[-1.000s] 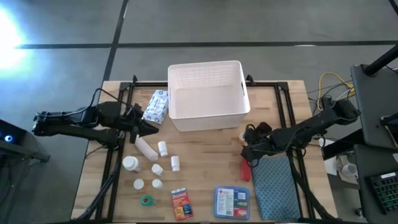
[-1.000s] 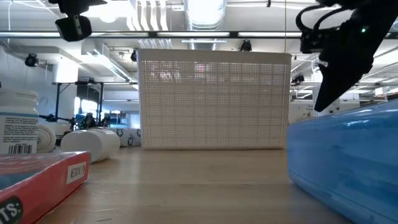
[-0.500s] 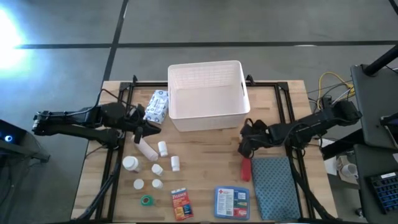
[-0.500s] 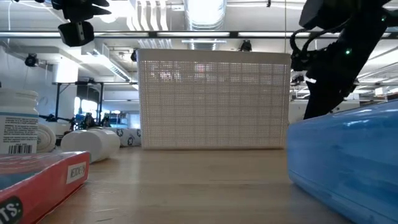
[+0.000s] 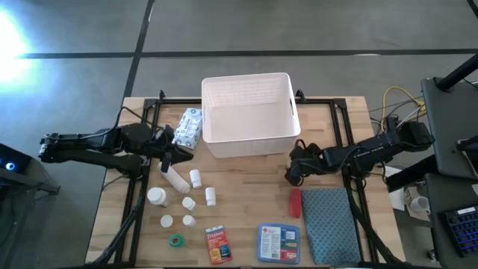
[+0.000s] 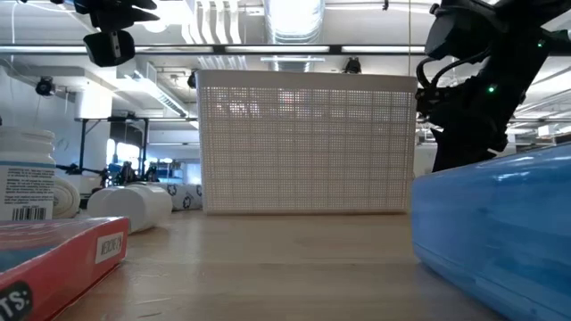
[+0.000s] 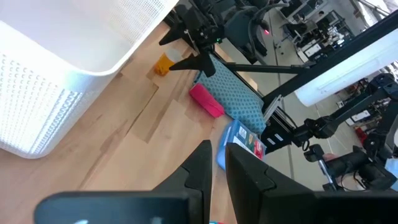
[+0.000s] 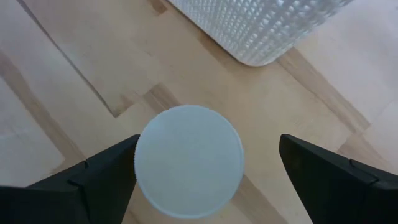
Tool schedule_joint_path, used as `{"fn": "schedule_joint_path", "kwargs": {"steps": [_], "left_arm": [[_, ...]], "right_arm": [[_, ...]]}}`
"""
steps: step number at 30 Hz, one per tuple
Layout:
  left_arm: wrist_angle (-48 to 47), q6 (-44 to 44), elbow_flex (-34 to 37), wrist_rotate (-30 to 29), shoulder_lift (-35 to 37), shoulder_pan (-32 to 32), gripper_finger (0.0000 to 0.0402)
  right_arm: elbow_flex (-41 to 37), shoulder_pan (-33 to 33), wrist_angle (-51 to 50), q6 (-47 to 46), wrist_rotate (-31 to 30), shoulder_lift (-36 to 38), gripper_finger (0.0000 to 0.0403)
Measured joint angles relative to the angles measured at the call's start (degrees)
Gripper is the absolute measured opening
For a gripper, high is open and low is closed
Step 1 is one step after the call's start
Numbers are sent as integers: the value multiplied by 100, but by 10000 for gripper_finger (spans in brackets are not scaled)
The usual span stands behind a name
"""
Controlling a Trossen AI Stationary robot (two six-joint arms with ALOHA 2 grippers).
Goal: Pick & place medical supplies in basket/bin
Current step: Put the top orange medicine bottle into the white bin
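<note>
Basket [image 5: 249,112]: the big white landmark at the back of the table.
Right gripper [image 5: 292,173]: just by the basket's right front corner, fingers spread wide around a round white-capped bottle [image 8: 188,160].
Left gripper [image 5: 181,154]: by the basket's left front corner, fingers almost together, holding nothing.
Red tube [image 5: 295,203]: in front of the basket's right end.
Small white bottles [image 5: 196,178]: in front of the basket's left end.

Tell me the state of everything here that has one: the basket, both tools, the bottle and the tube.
Large white slotted plastic basket: upright, empty.
Right tool: open, straddling the bottle's cap.
Small orange bottle with white round cap: upright, capped, not yet gripped.
Left tool: shut, holding nothing.
Red tube: lying flat beside the teal-grey cloth mat.
</note>
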State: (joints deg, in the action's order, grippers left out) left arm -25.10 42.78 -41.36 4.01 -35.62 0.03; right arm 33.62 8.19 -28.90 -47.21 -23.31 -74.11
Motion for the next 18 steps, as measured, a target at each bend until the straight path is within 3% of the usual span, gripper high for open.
{"fn": "schedule_joint_path", "kwargs": {"steps": [5, 18], "left_arm": [[0, 0, 0, 1, 0, 0, 27], [0, 0, 0, 4, 0, 0, 27]], "right_arm": [[-19, 0, 122, -293, 0, -2, 342], [-31, 4, 122, -748, 0, -2, 220]]}}
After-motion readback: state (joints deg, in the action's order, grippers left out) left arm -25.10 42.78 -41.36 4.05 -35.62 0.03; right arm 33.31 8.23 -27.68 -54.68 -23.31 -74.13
